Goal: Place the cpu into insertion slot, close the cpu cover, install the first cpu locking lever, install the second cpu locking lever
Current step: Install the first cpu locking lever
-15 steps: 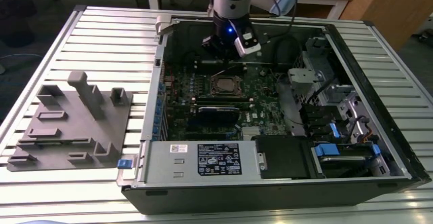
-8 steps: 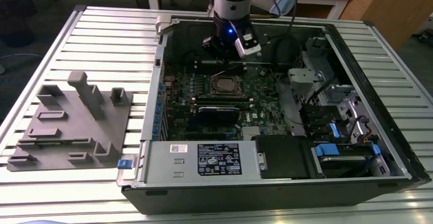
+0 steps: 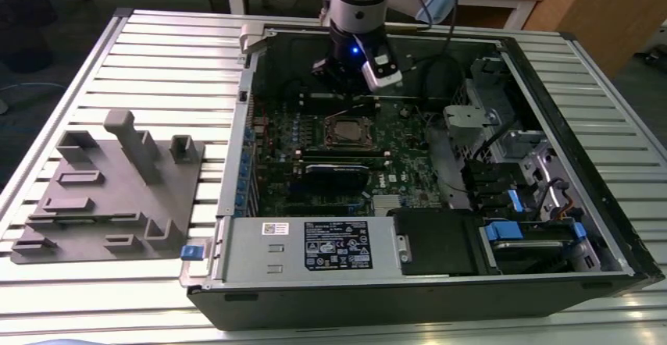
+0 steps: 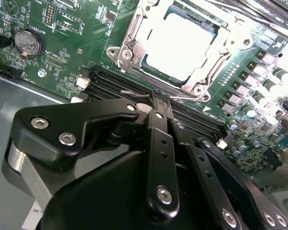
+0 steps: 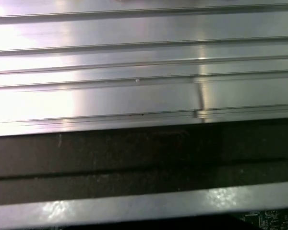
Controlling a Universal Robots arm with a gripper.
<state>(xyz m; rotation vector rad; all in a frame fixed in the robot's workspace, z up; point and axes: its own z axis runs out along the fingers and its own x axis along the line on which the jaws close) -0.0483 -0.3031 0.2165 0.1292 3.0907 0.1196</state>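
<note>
In the exterior view the insertion slot (image 3: 349, 132) sits in the middle of the green board inside the open computer case. My gripper (image 3: 349, 80) hangs just behind it, low over the board. In the second wrist view the cpu (image 4: 182, 43) lies flat in the insertion slot, its pale top glaring in the light. The silvery cpu cover (image 4: 134, 40) lies down around the chip like a frame. My gripper (image 4: 161, 94) is shut, black fingertips together beside the socket's edge, over the black memory slots. A thin metal lever rod (image 4: 133, 93) runs right next to the tips.
A grey fixture block (image 3: 105, 189) lies on the slatted table at the exterior view's left. The power supply (image 3: 312, 243) and blue-tabbed drive bays (image 3: 532, 232) line the case's near side. A coin battery (image 4: 26, 43) sits on the board. The first wrist view takes in table slats (image 5: 134, 62).
</note>
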